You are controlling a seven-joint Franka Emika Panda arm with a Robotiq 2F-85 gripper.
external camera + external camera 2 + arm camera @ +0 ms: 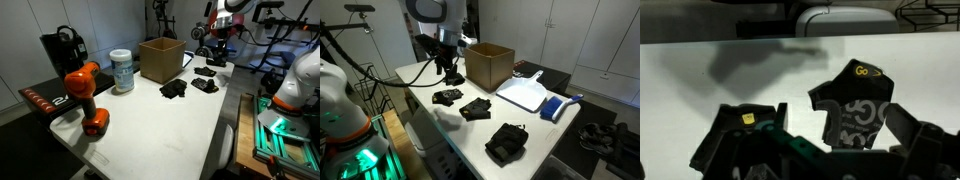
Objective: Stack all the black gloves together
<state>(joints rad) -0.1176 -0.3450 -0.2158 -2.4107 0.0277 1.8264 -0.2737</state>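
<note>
Hovering above the white tabletop (470, 132), the gripper (448, 70) has its fingers spread wide and empty. Soft matte-black fabric gloves (476, 108) lie scattered beneath, near a brown cardboard box (490, 66).

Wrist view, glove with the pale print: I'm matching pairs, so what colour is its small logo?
Yellow lettering on the black glove; the wrist view shows it best.

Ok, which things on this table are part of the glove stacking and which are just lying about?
Job: soft matte-black fabric gloves; open gripper.
Lying about: brown cardboard box; orange-and-black power drill; tall black coffee machine; white plastic tub with blue label.
</note>
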